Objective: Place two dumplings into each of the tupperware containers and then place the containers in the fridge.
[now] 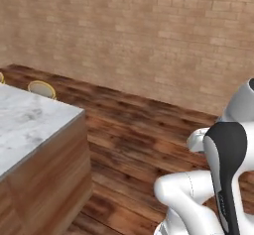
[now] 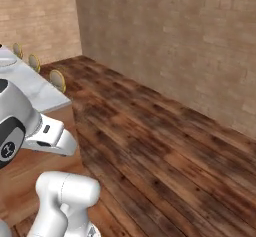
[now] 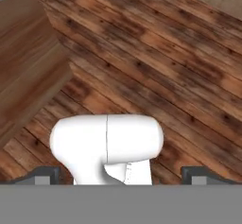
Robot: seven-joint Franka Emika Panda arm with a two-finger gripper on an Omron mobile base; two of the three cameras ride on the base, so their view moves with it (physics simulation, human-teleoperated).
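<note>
Gripper [image 3: 121, 175] spread wide (nothing between its tips) above plank floor [image 3: 156, 72], beside island [image 1: 34, 130].

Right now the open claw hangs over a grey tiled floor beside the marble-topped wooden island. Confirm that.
Not quite. The floor is dark wooden planks, not grey tiles, as the hand view shows. The rest holds: the open claw hangs over it beside the marble-topped wooden island.

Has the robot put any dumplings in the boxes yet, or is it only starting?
It looks like it is only starting. Nothing looks done from here. In the hand view the end effector is open and holds nothing, aimed at the brown wooden plank floor. The grey marble-topped wooden counter stands to the robot's left. All the filling, and the putting away in the fridge, seems still to come.
</note>
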